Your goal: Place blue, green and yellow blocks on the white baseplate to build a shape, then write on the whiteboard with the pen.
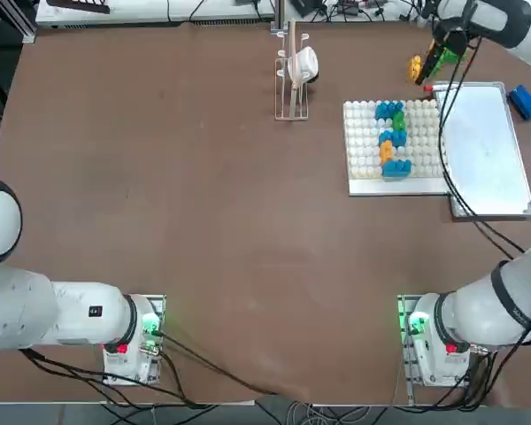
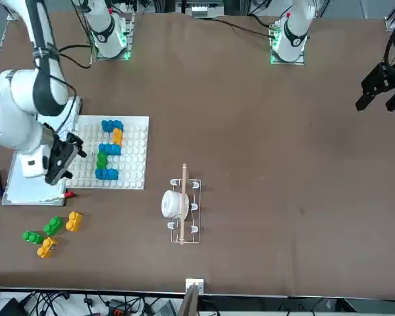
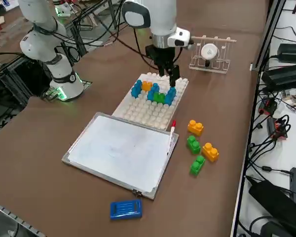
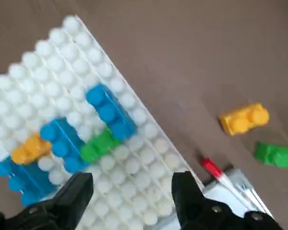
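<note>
My tool (image 4: 132, 191) is spread, empty, above the baseplate (image 4: 134, 167) edge nearest the whiteboard (image 3: 121, 153). The pen (image 3: 171, 132) lies along the board's edge by that plate, red end toward it; light, stiff, slick, likely to roll. I'd pinch mid-barrel. Blocks (image 3: 155, 93) sit on the plate; no containers.

Even, bright overhead lighting across the brown bench (image 1: 203, 221); shadows soft and short, close under objects. Mild glare washing out the whiteboard (image 1: 482, 146) in the top view, surface near featureless. Green indicator glow at both arm bases. Wrist view soft throughout: studs of the white baseplate (image 4: 134, 172) smeared, right tool (image 4: 132, 191) fingers dark and out of focus at frame edge. Slight wide-angle bending at corners of top and front views.
</note>
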`<state>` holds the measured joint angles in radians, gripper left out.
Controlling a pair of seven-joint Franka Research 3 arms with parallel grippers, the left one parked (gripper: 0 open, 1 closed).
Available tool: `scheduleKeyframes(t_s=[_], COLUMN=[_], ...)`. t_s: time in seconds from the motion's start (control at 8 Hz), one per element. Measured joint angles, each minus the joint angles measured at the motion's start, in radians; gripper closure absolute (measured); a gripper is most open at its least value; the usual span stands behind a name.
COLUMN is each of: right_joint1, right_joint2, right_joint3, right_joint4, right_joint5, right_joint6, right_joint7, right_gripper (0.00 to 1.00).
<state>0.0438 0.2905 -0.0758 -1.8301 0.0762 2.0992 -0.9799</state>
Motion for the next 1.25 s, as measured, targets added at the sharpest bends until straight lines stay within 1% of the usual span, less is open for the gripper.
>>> scheduleKeyframes(t_s=[0.12,0.38,0.5,0.75,0.88,1.0,1.25], right_joint1=[-0.039,-0.091,-0.11,-0.146,-0.16,-0.168,-0.176], right_joint2=[0.012,0.04,0.065,0.124,0.142,0.154,0.202], right_joint3=[-0.001,-0.001,-0.001,-0.001,-0.001,-0.001,0.0], right_joint4=[0.002,0.005,0.005,0.008,0.011,0.018,0.077], right_joint5=[-0.013,-0.017,-0.017,-0.017,-0.017,-0.017,-0.006], right_joint6=[-0.004,0.0,0.032,0.141,0.179,0.207,0.22], right_joint7=[-0.028,-0.164,-0.277,-0.526,-0.62,-0.703,-0.851], right_gripper=[0.0,0.0,0.0,0.0,0.0,0.0,0.0])
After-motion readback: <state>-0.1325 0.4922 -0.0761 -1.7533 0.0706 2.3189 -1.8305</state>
